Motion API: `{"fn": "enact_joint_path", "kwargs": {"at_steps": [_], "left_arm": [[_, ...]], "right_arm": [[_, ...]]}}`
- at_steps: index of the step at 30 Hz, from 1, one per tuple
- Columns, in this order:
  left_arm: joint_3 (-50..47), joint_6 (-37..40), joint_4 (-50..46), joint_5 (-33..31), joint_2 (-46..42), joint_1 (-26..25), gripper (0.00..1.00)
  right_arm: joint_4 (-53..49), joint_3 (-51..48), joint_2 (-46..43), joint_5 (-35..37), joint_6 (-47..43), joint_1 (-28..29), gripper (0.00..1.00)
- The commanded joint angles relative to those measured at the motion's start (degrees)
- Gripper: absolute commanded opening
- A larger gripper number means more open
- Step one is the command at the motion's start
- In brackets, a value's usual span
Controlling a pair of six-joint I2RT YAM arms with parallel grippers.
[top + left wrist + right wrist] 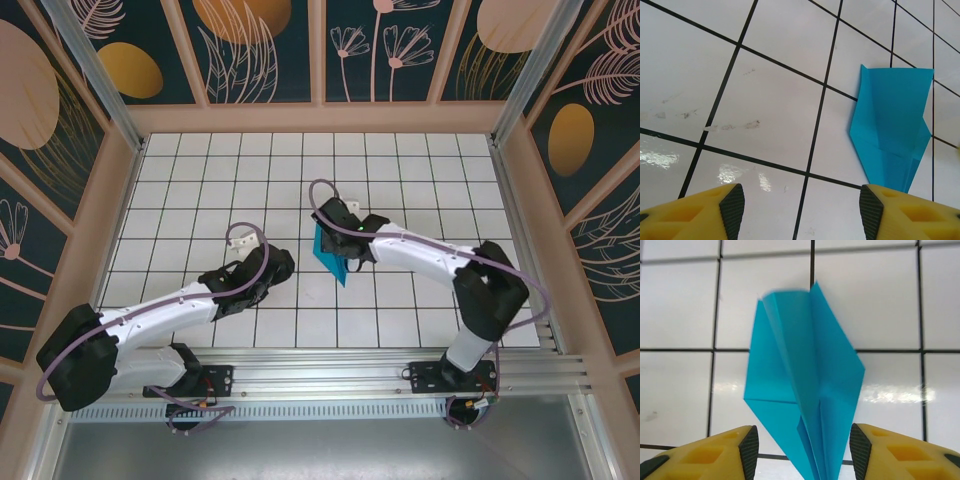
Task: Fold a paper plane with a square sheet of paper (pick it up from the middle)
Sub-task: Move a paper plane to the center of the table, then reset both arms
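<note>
The paper plane point(805, 385) is teal-blue. The bench point(400, 160) is white, gridded black. The left pincer point(802, 207) and right pincer point(804, 447) are yellow with dark grey pads.

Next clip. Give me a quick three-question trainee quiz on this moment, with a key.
1. True or false: the left pincer is gripping the paper plane.
2. The plane's colour is: A) red B) teal-blue C) white.
3. Which pincer has the plane's narrow end between its spread fingers?
Key: 1 false, it stands open, clear of the plane; 2 B; 3 the right pincer.
</note>
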Motion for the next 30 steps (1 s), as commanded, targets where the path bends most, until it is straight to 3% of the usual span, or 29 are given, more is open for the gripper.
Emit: {"fn": "enact_joint_path", "kwargs": {"at_steps": [1,6,9,13,17,21,23,26,30], "left_arm": [[1.56,1.66,-1.73,-3.33,-1.64,0.41,0.66],[0.84,3.41,-3.15,-7.77,-3.73,0.5,0.7],[-0.31,5.58,-3.83,-11.74,-5.65,0.79,0.74],[-2.91,9.27,-3.84,-17.07,-9.18,2.91,0.86],[-4.56,13.83,-4.29,-22.11,-13.75,6.61,0.97],[-6.43,20.97,-1.74,-25.14,-17.17,11.62,0.98],[-6.32,22.5,-1.76,-26.25,-17.81,14.25,0.98],[-7.26,25.95,1.0,-27.72,-18.01,17.35,0.98],[-9.99,31.07,7.26,-26.31,-16.64,23.6,0.98]], "right_arm": [[-0.73,-1.31,-8.22,7.69,-1.64,0.47,0.55],[1.82,-8.21,-19.72,20.74,-2.58,-0.91,0.62],[2.69,-13.04,-24.72,25.8,-3.34,-5.6,0.67],[7.71,-21.5,-29.62,26.76,-5.98,-16.82,0.72],[23.68,-33.25,-33.36,25.81,-18.42,-23.64,0.76],[38.21,-42.01,-33.09,20.67,-23.75,-30.31,0.77],[46.21,-45.41,-32.44,11.2,-27.44,-34.59,0.77],[56.7,-48.39,-30.59,8.23,-30.88,-37.23,0.77],[80.8,-58.01,-27.72,-2.46,-33.81,-42.17,0.77]]}}
